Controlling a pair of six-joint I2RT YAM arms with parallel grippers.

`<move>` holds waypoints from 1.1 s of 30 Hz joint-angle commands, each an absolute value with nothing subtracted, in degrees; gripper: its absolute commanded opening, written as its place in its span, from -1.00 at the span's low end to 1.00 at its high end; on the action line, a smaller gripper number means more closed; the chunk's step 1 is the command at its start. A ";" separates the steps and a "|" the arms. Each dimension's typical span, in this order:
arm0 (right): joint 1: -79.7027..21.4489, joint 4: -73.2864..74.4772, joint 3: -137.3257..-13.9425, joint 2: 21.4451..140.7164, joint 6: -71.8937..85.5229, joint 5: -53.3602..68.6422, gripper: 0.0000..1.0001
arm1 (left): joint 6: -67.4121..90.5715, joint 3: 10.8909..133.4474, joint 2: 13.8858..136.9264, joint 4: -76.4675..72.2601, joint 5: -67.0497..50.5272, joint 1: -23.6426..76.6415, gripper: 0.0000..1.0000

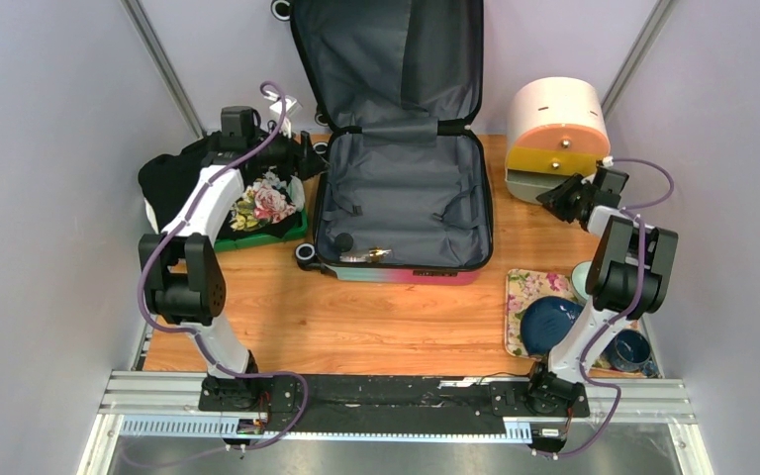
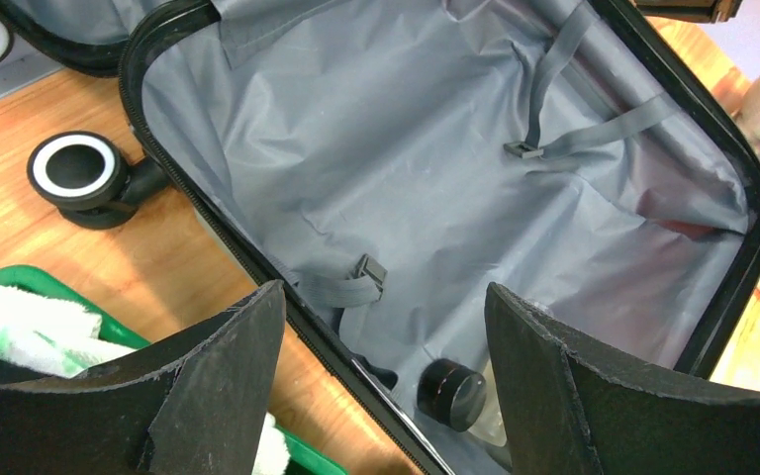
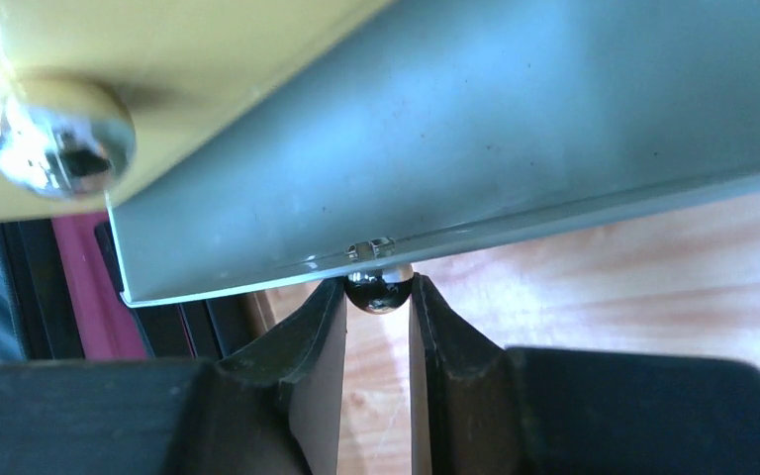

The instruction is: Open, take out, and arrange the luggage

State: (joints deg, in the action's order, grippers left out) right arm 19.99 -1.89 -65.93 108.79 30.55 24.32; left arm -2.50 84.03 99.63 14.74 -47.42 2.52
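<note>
Left pincer (image 2: 384,297): spread wide, nothing held, hanging over the side rim of the luggage (image 2: 406,188). Luggage just below and ahead of it, already open, lid upright at the far end. Grey lining bare except for a small black-capped bottle (image 2: 452,393), low between the two fingers. Green tray (image 2: 20,279) under the left finger.

Right pincer (image 3: 376,297): narrowed to a slit, pinching the small chrome knob (image 3: 379,289) of the grey drawer (image 3: 505,129) directly ahead. Luggage well apart from it, off to its left.

Probably stiff and light. Hard shell likely smooth and slippery, wheels (image 2: 74,170) free to roll. Best taken at the black rim, not at the soft lining or the loose straps (image 2: 554,143).
</note>
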 commanded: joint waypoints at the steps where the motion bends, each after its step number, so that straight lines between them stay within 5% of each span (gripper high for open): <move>1: 20.30 -1.32 -61.09 103.11 27.52 27.42 -0.98 | -8.43 87.71 100.46 18.27 -49.92 4.13 0.62; 7: 20.65 -0.53 -56.35 99.23 26.37 28.83 -0.90 | -20.28 88.77 100.72 27.93 -47.47 7.38 0.63; 11: 20.74 3.06 -56.25 97.83 25.93 29.27 0.11 | -36.59 96.38 103.70 41.71 -41.76 12.38 0.72; 14: 20.83 6.14 -57.56 96.95 24.61 29.27 0.43 | -44.61 104.37 108.36 52.97 -35.26 16.86 0.75; 21: 20.92 14.14 -61.60 92.99 20.48 30.32 0.60 | -56.24 111.19 114.52 68.54 -24.63 22.85 0.76; 33: 20.92 20.74 -63.72 88.51 16.79 32.26 0.61 | -56.87 98.27 114.96 60.06 -19.43 24.87 0.74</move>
State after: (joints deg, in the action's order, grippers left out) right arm 20.82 18.31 -61.56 90.83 18.50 30.92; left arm -56.55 100.90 115.28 65.30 -22.09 24.97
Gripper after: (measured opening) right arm 0.805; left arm 0.876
